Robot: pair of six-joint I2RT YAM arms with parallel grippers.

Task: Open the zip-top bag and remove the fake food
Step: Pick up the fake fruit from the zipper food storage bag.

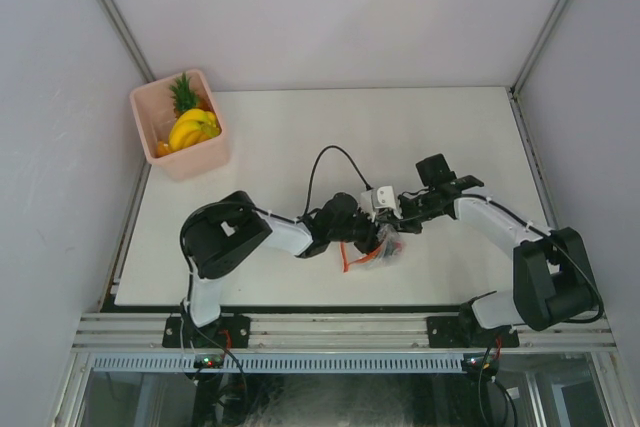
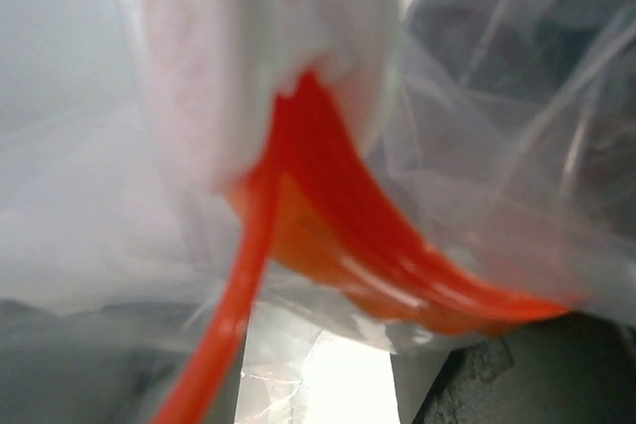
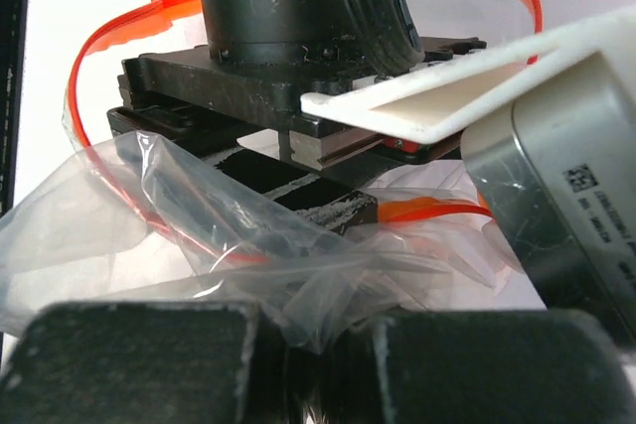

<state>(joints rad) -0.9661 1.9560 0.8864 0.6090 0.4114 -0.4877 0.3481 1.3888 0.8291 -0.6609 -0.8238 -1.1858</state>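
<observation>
Right gripper pinching crinkly clear zip-top bag, red-orange zip strip; left gripper, grip unclear; label print illegible

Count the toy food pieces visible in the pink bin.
3: pineapple at the back, banana bunch in the middle, small orange piece at the near-left corner. Others may be hidden beneath.

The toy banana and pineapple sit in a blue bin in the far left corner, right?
Not quite: the bin is pink, not blue; the top external view shows it. The banana and pineapple do sit in it, far left.
</observation>
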